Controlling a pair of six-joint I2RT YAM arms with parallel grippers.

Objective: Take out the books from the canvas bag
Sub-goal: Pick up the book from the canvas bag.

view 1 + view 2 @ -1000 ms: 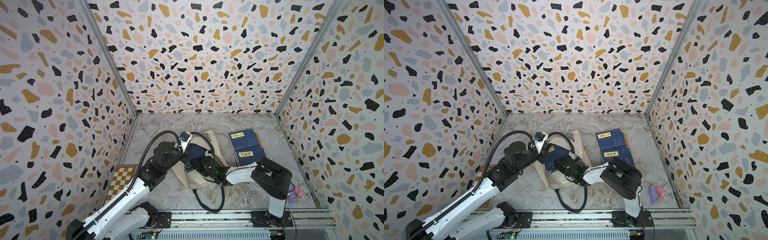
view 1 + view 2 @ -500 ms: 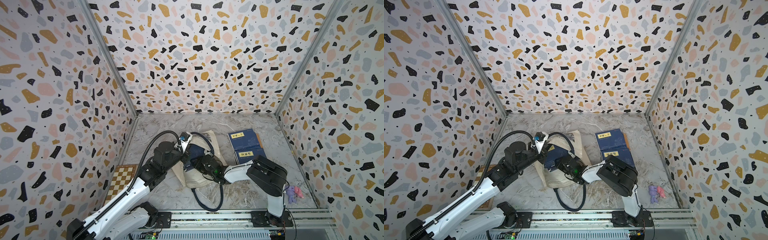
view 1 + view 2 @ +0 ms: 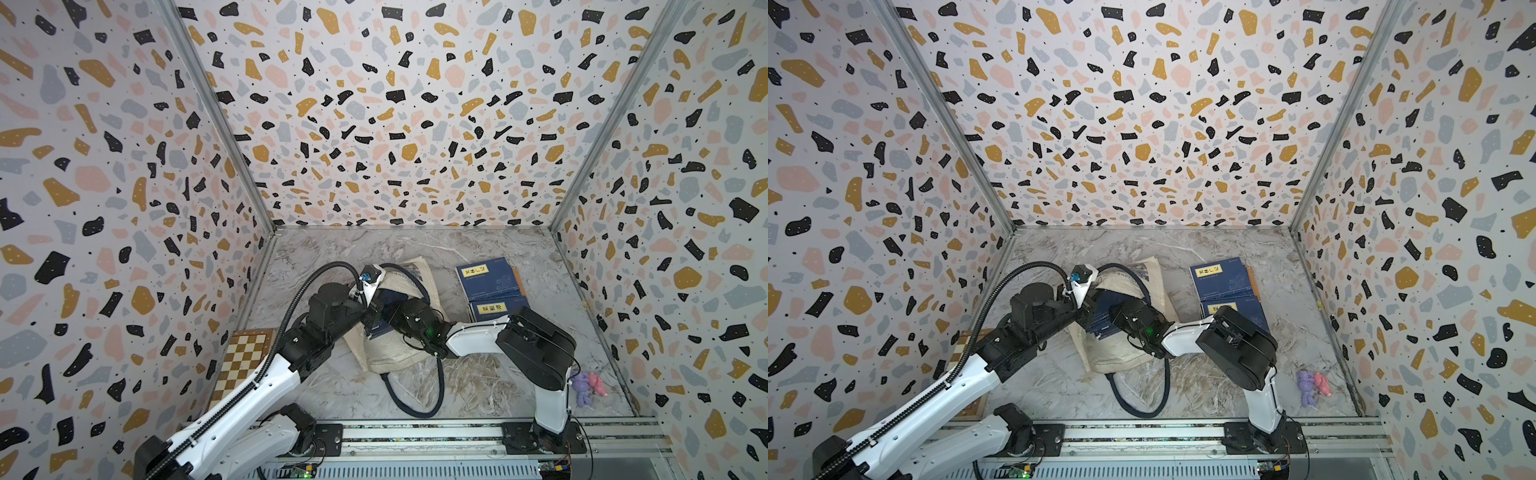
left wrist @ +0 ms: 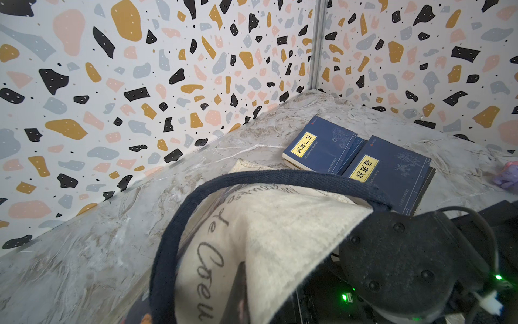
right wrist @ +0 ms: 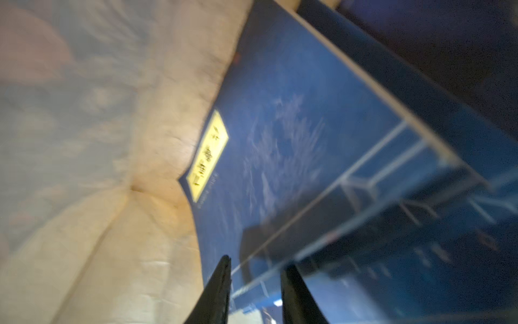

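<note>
Two books out: the books (image 3: 492, 282) lie flat, covers up, on the worktop (image 3: 478, 386), to the right of the canvas bag (image 3: 395, 353) in both top views.
Their axis: long sides run across the worktop, with the yellow labels at the end nearer the bag.
Bagged books: at least two navy books sit tilted inside the bag, the top one's label end toward the inner corner.
Left gripper (image 3: 370, 313): closed on the bag's upper rim, and the canvas tents up to it.
Right gripper (image 5: 258, 261): inside the bag, jaws a narrow gap apart at the bagged books' near edge. Blur hides whether they press one.
Change: within the last second the right wrist has gone deeper into the bag. The bag has shifted slightly; the outside books and the left arm are unchanged.
Room: bare marble runs behind the bag to the back wall (image 3: 395, 124) and in front of the books. A chessboard box (image 3: 245, 357) hugs the left wall, and a plush toy (image 3: 588, 384) lies near the right wall.
</note>
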